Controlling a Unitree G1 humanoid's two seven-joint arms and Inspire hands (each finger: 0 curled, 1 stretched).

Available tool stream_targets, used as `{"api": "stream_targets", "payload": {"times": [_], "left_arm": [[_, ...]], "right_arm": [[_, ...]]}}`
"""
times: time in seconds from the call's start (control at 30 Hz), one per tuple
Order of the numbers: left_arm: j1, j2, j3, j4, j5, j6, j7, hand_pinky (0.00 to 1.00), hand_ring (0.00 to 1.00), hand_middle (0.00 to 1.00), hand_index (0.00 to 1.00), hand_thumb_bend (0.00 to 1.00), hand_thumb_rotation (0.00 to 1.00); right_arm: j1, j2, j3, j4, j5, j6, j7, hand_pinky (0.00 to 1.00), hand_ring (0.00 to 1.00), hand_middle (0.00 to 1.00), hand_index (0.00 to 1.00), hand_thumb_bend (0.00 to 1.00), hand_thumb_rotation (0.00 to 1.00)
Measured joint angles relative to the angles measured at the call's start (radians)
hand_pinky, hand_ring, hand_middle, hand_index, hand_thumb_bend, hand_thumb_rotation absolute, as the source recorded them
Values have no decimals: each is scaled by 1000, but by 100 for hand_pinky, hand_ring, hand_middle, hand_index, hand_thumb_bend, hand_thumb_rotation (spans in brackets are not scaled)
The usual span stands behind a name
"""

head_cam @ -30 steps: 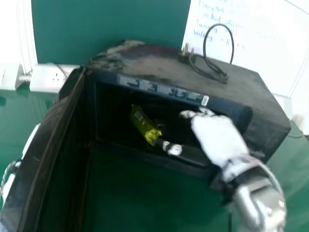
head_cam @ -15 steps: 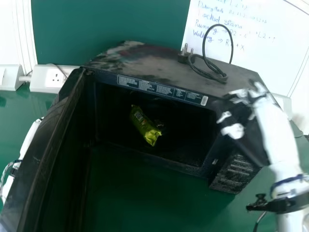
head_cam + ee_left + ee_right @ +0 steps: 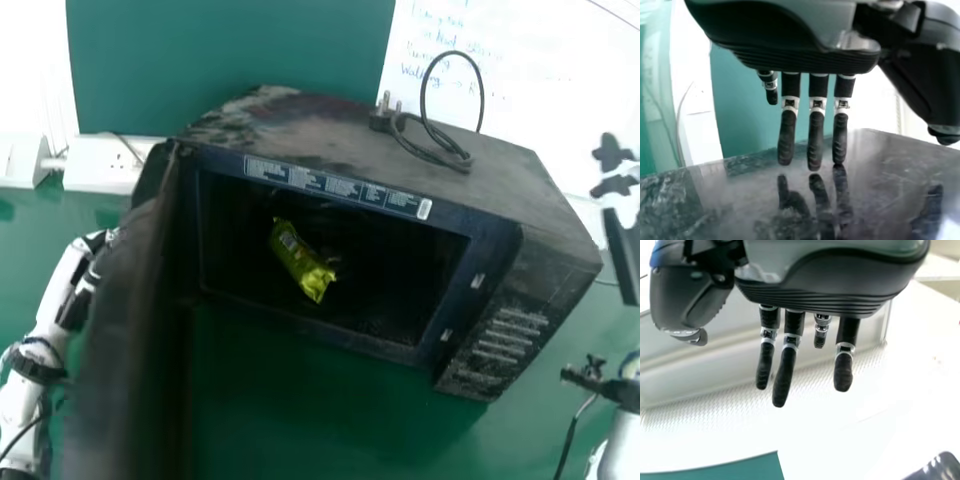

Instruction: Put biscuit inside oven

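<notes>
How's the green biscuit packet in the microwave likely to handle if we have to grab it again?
The packet looks slim and elongated, so probably light and easy to nudge. Its wrapper looks glossy and creased, so likely slippery. The crimped, crinkled end suggests thin film that would probably crumple if pinched there.

Biscuit packet (image 3: 300, 262) lies inside the oven (image 3: 310, 133), plug (image 3: 382, 118) and cable (image 3: 423, 100) on top, door (image 3: 125, 350) at left

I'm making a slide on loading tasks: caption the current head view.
Green biscuit packet inside the dark oven, with the left hand outside the open door.
</notes>
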Motion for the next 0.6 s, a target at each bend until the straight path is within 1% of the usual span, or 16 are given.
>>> {"api": "stream_targets", "payload": {"times": [0.13, 0.23, 0.33, 0.47, 0.6], "left_arm": [[3, 16, -23, -27, 33, -7, 3, 26, 33, 41, 49, 51, 6], [3, 21, -41, -34, 80, -28, 14, 27, 33, 41, 49, 51, 6], [3, 29, -68, -30, 119, -63, 15, 27, 33, 40, 49, 52, 6], [3, 56, -79, -7, 162, -120, 25, 27, 32, 40, 49, 52, 6], [3, 63, -94, 2, 185, -141, 43, 26, 31, 40, 49, 52, 6]], "right_arm": [[-6, 1, -6, 26, 14, 0, -45, 19, 23, 34, 50, 73, 44], [-5, -4, -14, 35, 14, 0, -67, 19, 23, 34, 51, 73, 46], [-4, -9, -19, 39, 19, -1, -81, 19, 23, 34, 50, 73, 43], [-3, -14, -25, 43, 36, -1, -84, 17, 22, 33, 50, 73, 41], [-3, -19, -26, 43, 41, -1, -84, 18, 22, 33, 50, 74, 40]]}}
